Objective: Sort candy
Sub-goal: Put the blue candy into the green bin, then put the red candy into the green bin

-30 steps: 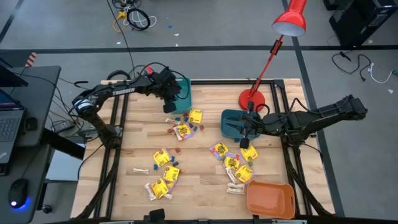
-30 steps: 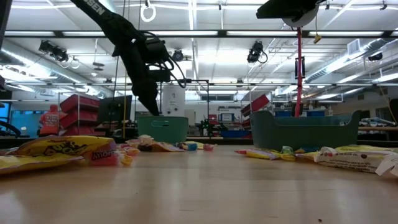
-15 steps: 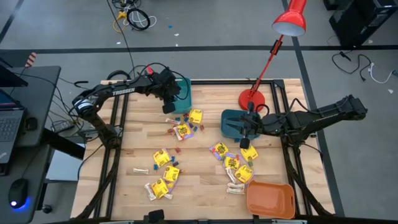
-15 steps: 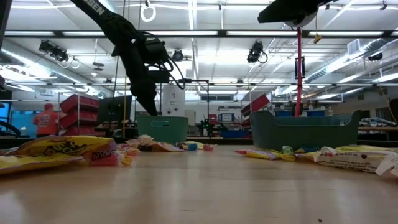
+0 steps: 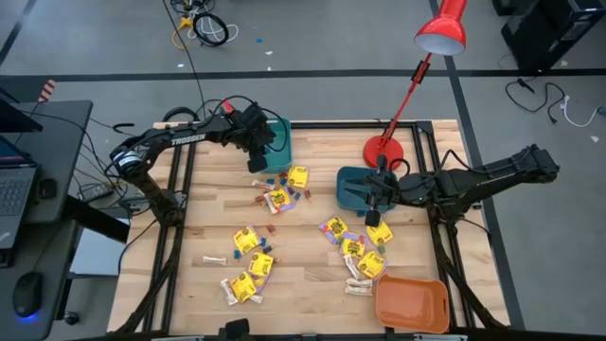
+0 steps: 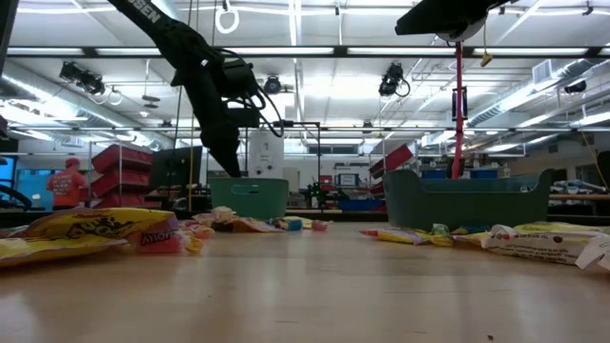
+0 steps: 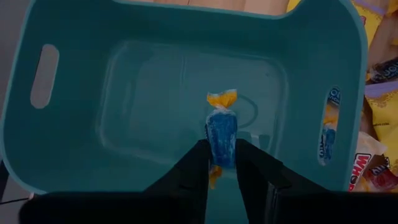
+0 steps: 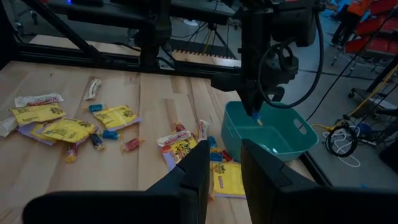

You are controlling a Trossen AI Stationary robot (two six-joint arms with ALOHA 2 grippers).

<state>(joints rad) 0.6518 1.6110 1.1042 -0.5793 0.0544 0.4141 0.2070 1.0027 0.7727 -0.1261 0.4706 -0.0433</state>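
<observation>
A small blue wrapped candy with orange twisted ends (image 7: 221, 132) sits between the two dark fingers of the left gripper (image 7: 222, 163), which stand only narrowly apart around it, above the smooth, empty floor of a teal plastic bin with slotted handles (image 7: 74, 143). From above, this gripper (image 5: 257, 152) hangs over that bin's (image 5: 280, 133) left edge at the table's far left.

The remaining candy lies scattered on the pale butcher-block wooden table (image 5: 312, 284): about nine glossy square yellow packets with dark print (image 5: 297, 177), a handful of tiny blue, red and orange pieces (image 5: 283, 180), and a few pale stick-shaped pieces (image 5: 216, 259).

Three bins show in all: a second, darker teal one (image 5: 352, 186) at mid-right and an orange plastic one (image 5: 411, 303) at the near right corner.

The right gripper (image 5: 374, 201) waits over the darker bin, its fingers (image 8: 189, 180) slightly parted and holding nothing. A red desk lamp (image 5: 441, 30) stands behind.
</observation>
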